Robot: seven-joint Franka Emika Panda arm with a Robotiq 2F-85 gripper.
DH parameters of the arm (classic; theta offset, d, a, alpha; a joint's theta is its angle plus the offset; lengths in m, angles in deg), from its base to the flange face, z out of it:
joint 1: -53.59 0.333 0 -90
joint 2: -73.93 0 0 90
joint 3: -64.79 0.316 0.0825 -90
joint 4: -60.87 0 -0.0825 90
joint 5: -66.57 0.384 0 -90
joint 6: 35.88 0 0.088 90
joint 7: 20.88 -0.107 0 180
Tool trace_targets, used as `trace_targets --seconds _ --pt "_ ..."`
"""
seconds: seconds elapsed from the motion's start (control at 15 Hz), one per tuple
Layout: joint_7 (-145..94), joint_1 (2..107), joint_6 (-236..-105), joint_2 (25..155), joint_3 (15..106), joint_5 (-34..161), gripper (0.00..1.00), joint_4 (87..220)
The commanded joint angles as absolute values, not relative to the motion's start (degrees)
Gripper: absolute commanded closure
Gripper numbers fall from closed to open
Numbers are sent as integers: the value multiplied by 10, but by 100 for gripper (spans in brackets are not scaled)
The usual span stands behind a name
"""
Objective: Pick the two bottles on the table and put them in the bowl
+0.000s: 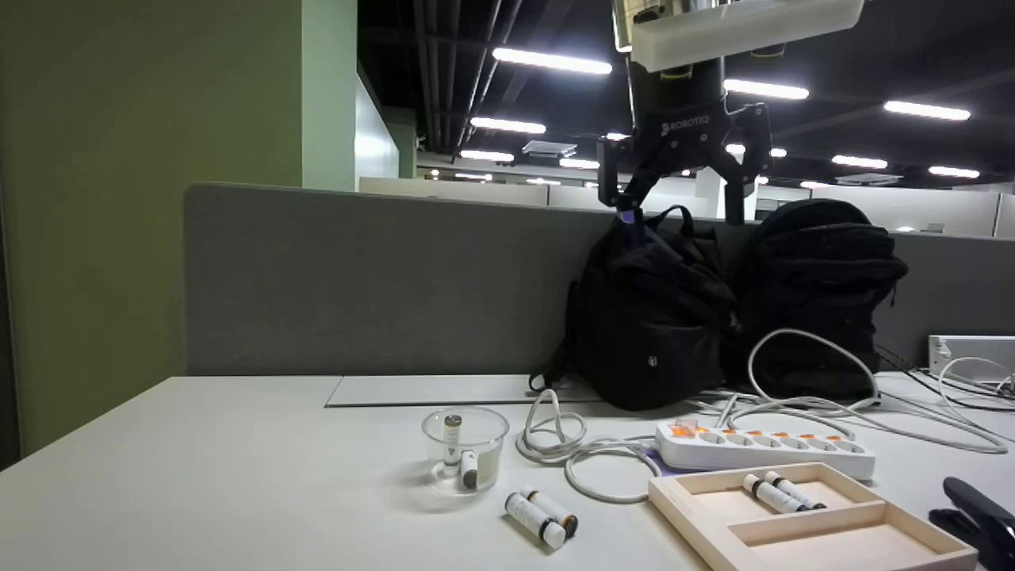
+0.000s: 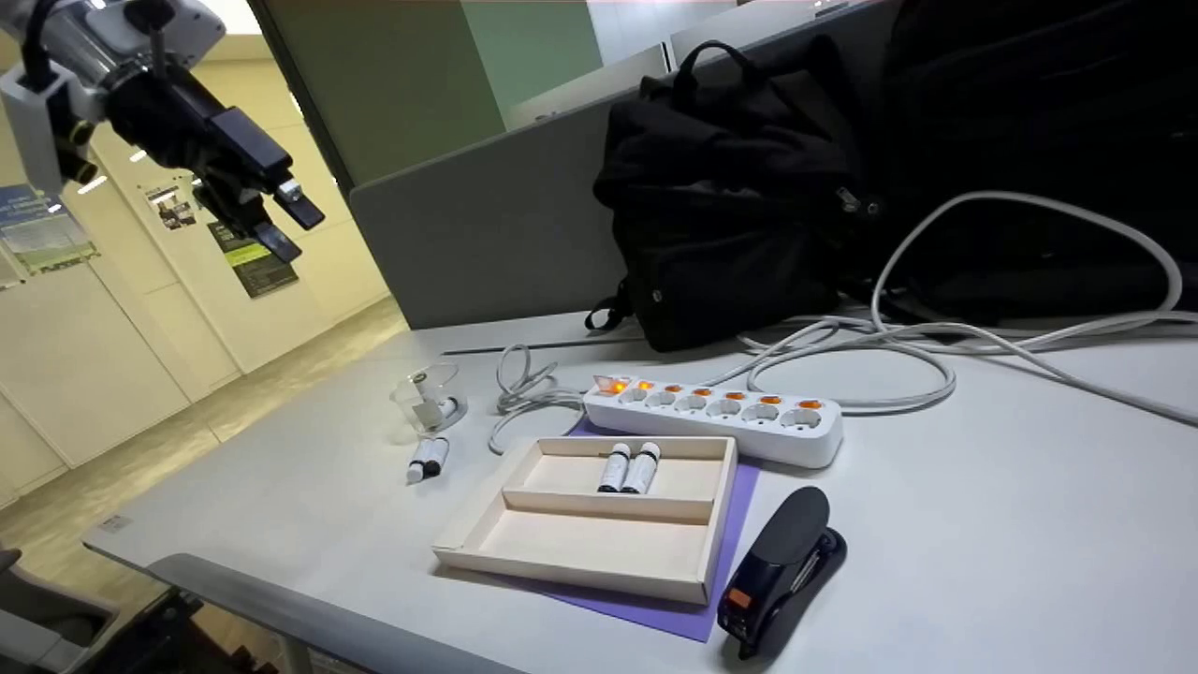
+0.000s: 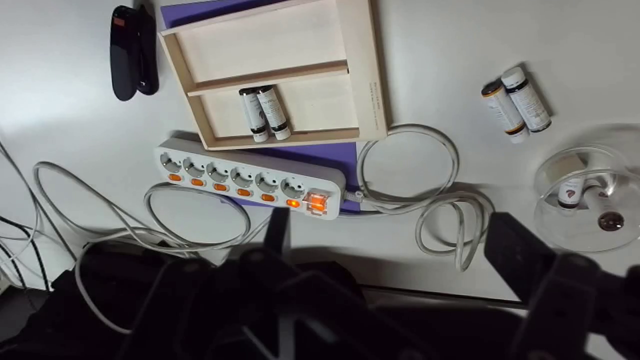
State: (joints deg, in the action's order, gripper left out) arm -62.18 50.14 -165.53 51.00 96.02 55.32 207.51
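Two bottles lay side by side on the table, just near of the clear bowl; gripper hung high, jaws wide, holding nothing. In an exterior view, bottles were below-left of it, axes running far-left to near-right.

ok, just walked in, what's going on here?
Nothing is being handled right now: the Robotiq gripper is raised, open and empty. Two white-labelled bottles lie side by side on the white table, to be picked up and put in the clear bowl. The bowl has two similar bottles in it, and another pair of bottles lies in one compartment of the wooden tray.
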Motion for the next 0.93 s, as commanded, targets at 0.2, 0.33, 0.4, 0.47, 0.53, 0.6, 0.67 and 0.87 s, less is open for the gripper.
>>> trace_targets --seconds 0.2,0.33,0.4,0.47,0.53,0.6,0.67,0.87 --pt "-549 568 -1780 568 864 567 0 2077" --pt "-474 575 -1851 633 836 575 0 2055" --pt "-436 580 -1882 672 824 587 0 2042" --pt "-401 587 -1910 716 814 598 0 2027" --pt "-361 598 -1931 749 805 617 0 2016" --pt "-321 609 -1947 785 800 641 0 2001" --pt "-280 620 -1957 824 800 671 0 1983" --pt "-174 622 -1907 909 829 751 0 1920"
